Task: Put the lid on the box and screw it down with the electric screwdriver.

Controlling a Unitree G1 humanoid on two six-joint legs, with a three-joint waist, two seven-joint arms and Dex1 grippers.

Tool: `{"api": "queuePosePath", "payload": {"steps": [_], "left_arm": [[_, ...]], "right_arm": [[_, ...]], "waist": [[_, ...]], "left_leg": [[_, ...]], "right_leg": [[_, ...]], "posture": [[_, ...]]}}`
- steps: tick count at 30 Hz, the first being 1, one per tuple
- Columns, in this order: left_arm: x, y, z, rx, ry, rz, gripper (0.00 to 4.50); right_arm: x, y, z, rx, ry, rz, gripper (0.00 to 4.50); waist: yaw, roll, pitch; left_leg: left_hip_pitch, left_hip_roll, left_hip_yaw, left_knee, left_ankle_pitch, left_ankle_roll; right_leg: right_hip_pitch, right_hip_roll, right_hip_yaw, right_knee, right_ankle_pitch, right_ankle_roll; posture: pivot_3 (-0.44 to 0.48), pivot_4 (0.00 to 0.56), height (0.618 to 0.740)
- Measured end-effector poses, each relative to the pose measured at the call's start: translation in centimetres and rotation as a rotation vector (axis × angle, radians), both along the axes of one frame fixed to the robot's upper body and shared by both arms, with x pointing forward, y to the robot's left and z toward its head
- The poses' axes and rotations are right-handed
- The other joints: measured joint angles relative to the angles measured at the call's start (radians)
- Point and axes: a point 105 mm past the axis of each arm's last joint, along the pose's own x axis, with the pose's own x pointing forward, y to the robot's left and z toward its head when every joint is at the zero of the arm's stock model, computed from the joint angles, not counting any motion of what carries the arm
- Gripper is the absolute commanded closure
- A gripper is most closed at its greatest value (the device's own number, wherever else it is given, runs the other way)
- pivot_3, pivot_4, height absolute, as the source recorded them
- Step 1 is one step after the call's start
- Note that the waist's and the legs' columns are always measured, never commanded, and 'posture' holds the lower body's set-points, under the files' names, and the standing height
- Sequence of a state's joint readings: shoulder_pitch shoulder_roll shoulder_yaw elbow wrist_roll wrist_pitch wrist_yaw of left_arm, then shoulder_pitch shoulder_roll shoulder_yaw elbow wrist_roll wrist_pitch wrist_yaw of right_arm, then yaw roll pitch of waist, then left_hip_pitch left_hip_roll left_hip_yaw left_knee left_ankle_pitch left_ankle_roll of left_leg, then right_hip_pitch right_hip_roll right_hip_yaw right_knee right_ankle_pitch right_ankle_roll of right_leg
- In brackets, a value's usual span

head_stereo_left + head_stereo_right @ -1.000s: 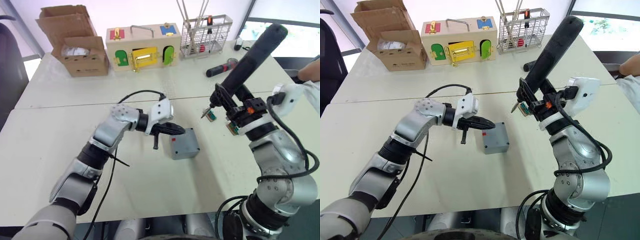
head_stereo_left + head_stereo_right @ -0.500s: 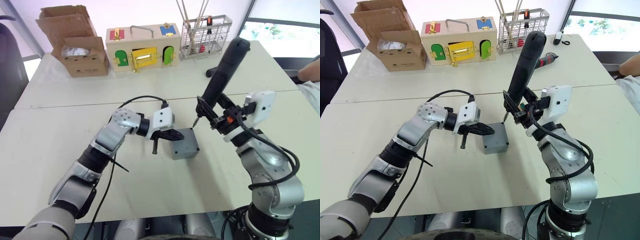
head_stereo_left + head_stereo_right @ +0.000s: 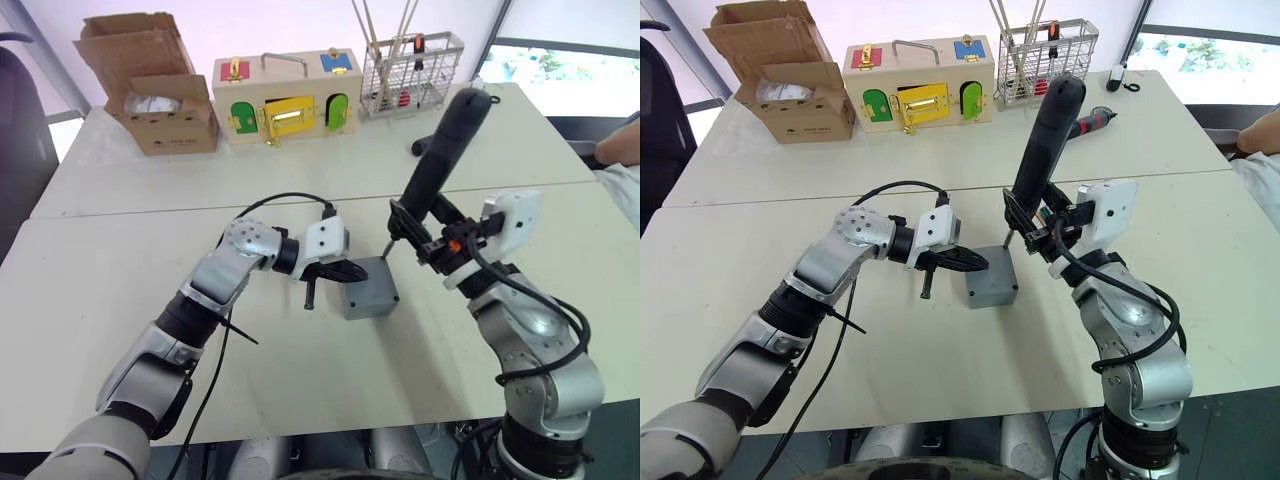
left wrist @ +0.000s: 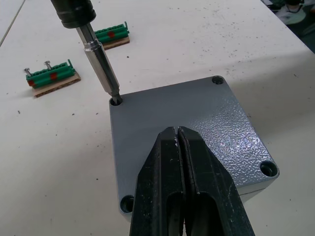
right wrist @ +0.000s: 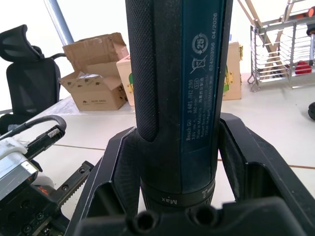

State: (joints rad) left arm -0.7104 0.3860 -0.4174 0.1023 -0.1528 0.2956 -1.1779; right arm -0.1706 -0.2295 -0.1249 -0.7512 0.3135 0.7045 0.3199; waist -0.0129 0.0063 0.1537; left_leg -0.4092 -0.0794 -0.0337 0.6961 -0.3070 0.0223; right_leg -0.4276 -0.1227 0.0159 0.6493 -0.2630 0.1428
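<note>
- Now that the right end effector, clamped around the electric screwdriver, has swung its bit down from mid-air into a corner screw hole, driving can begin.
- The lid sits on the box mid-worktop; the left end effector, fingers pressed together, steadies it.

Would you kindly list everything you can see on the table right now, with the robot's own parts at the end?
Box: one, grey, mid-table, between the two arms.
Lid: one, grey, seated on the box, screw holes at its corners.
Electric screwdriver: one, dark, tilted, its bit in one corner hole of the lid.
Green terminal strips: two, on card, on the table beside the box.
Cardboard box: one, brown, open, far left.
Wooden box: one, coloured doors, far middle.
Wire basket: one, far right.
Red-and-black screwdriver: one, behind the electric one.
Person's arm: one, right edge.
Left pincer: shut, over the lid.
Right pincer: gripping the electric screwdriver.
</note>
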Motion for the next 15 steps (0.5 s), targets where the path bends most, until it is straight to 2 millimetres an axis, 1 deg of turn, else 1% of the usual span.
{"api": "queuePosePath", "payload": {"steps": [5,10,15], "left_arm": [[0.0,0.0,-0.1,0.001,-0.003,-0.001,4.5],[0.0,0.0,-0.2,0.006,-0.016,-0.003,4.5],[-0.1,0.0,-0.3,0.011,-0.019,-0.002,4.5]], "right_arm": [[-0.1,0.7,-0.3,-0.096,-0.028,0.033,2.57],[-0.3,1.5,-0.8,-0.148,-0.031,0.066,2.57],[0.0,1.4,-1.1,-0.103,-0.004,0.04,2.57]], "waist": [[0.0,-0.001,0.0],[0.001,-0.004,-0.002],[0.001,-0.009,-0.005]], "left_leg": [[0.001,0.0,0.0,0.0,0.0,0.0],[0.002,0.001,0.0,0.0,0.0,0.0],[0.003,0.002,0.0,0.0,0.0,0.0]], "right_leg": [[0.001,0.0,0.0,0.0,0.0,0.0],[0.003,0.001,0.0,0.0,0.0,0.0],[0.003,0.001,0.0,0.0,0.0,0.0]], "posture": [[0.0,0.15,0.737],[0.0,0.15,0.737],[0.0,0.15,0.737]]}}
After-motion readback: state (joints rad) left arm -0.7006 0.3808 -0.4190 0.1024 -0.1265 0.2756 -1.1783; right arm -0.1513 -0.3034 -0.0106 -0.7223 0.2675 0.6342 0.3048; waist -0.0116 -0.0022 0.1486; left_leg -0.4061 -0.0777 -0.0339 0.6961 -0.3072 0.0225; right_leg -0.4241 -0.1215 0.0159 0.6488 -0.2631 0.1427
